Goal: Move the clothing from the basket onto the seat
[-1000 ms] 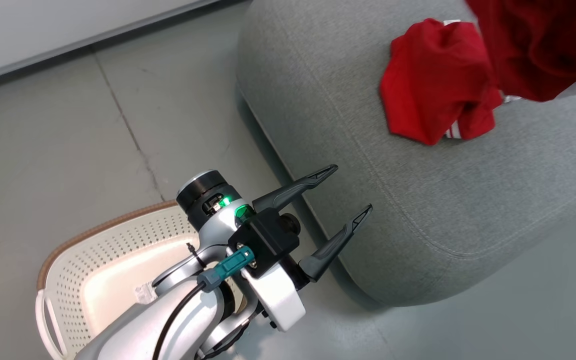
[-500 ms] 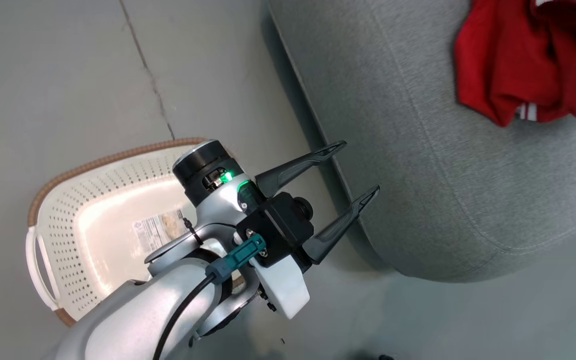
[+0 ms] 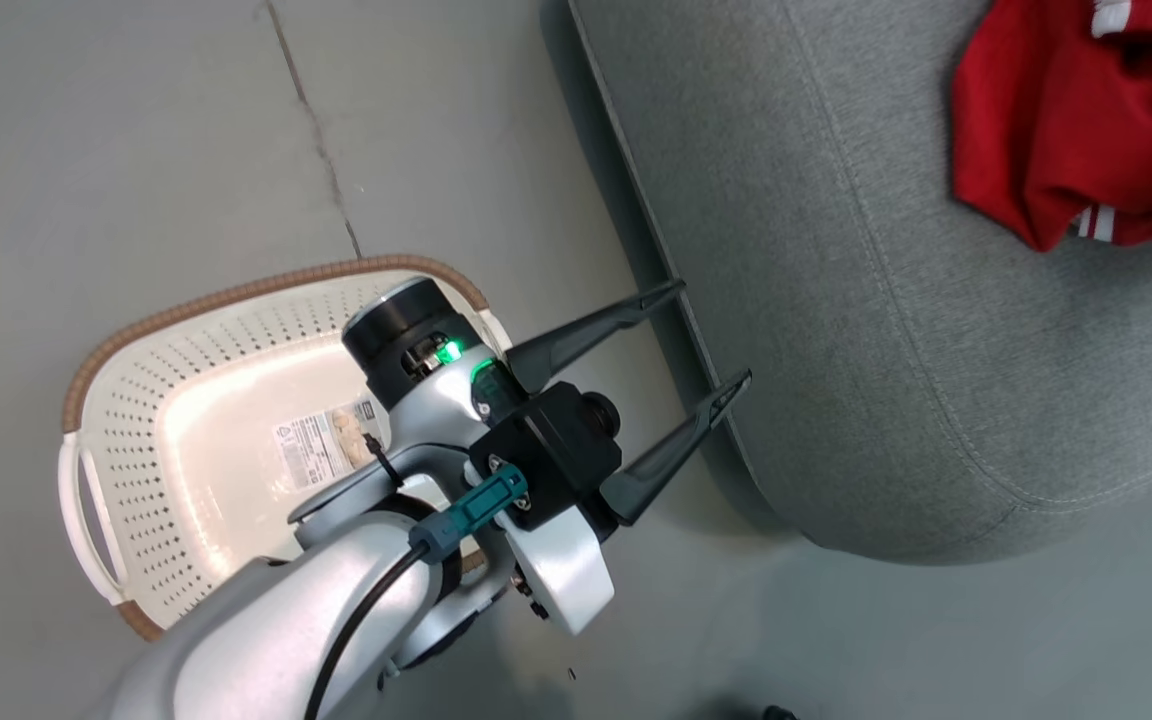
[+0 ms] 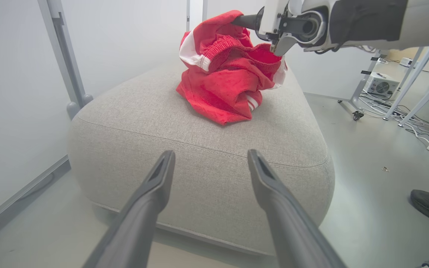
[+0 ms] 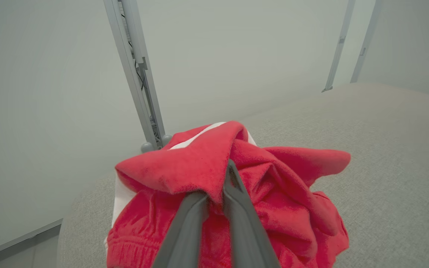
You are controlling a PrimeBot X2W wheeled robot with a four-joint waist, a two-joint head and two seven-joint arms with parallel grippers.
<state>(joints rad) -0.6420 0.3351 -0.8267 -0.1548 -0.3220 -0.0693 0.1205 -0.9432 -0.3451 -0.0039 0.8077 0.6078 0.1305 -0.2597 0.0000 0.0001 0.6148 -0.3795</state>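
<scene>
Cream perforated plastic basket (image 3: pixel 151 385), woven-look brown rim, on the floor. Left gripper (image 3: pixel 711 332) next, fingers spread wide. Then the rounded grey fabric seat (image 3: pixel 886 300) with crumpled fuzzy red-and-white clothing (image 3: pixel 1056 130) piled on top, right gripper (image 5: pixel 218 190) pinching a fold.

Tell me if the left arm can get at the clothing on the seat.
Probably yes: the left gripper is open and aimed at the clothing across bare seat; the right gripper, shut on it, crowds the top.
</scene>
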